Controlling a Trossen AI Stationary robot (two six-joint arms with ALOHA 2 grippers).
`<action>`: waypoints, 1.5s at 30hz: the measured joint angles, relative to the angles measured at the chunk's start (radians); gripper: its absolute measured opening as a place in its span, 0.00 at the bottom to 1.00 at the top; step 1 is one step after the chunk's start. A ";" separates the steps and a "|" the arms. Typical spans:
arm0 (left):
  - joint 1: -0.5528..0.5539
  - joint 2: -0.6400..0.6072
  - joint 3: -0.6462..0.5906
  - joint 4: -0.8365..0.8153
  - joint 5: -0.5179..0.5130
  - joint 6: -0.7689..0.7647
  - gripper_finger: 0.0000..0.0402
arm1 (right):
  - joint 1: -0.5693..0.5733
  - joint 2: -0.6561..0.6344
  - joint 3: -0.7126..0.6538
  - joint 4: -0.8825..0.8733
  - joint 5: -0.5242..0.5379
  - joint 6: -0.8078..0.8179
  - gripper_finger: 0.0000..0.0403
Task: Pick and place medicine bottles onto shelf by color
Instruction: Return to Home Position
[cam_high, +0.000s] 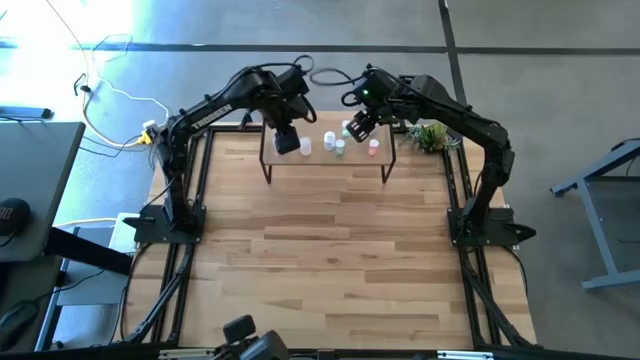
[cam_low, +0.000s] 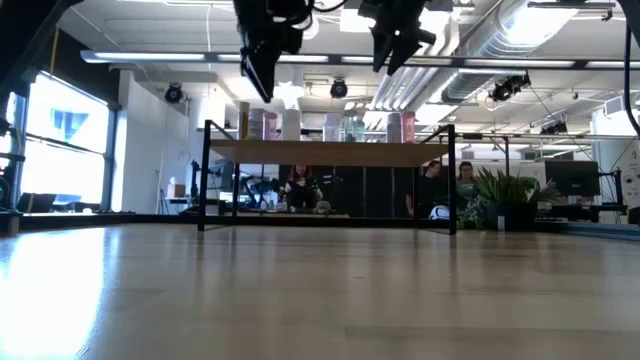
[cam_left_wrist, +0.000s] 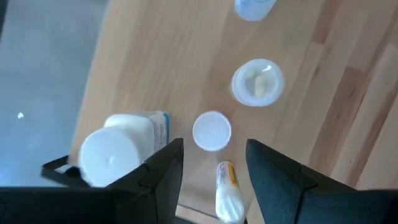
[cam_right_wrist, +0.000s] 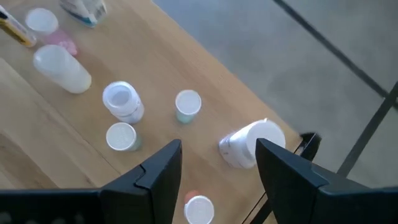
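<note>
The shelf (cam_high: 325, 160), a light-wood board on black legs, stands at the table's far side (cam_low: 330, 152). Several medicine bottles stand on it in staggered rows (cam_high: 340, 148). My left gripper (cam_high: 285, 138) hangs open above the shelf's left end, clear of the bottle tops (cam_low: 262, 80). Below it show a large white bottle (cam_left_wrist: 118, 149), a small white-capped one (cam_left_wrist: 212, 130) and a slim yellow-labelled one (cam_left_wrist: 227, 190). My right gripper (cam_high: 360, 125) hovers open above the shelf's right half (cam_low: 395, 45), over a large white bottle (cam_right_wrist: 252, 144) and a teal-tinted one (cam_right_wrist: 187, 106).
A potted plant (cam_high: 430, 135) stands at the table's far right corner, beside the shelf. The wooden tabletop (cam_high: 320, 250) stretches from the shelf to the near edge. In the low view, people (cam_low: 300, 185) sit in the room beyond the table.
</note>
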 joint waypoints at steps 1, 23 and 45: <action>0.000 -0.012 0.000 0.000 0.000 0.000 0.41 | 0.000 -0.006 0.000 0.007 -0.002 -0.015 0.49; 0.000 -0.599 -0.594 0.470 0.295 -0.064 0.41 | 0.042 -0.369 -0.520 0.548 -0.181 -0.124 0.49; -0.030 -1.201 -1.575 1.394 0.346 -0.492 0.41 | 0.100 -0.905 -1.087 0.997 -0.267 -0.014 0.49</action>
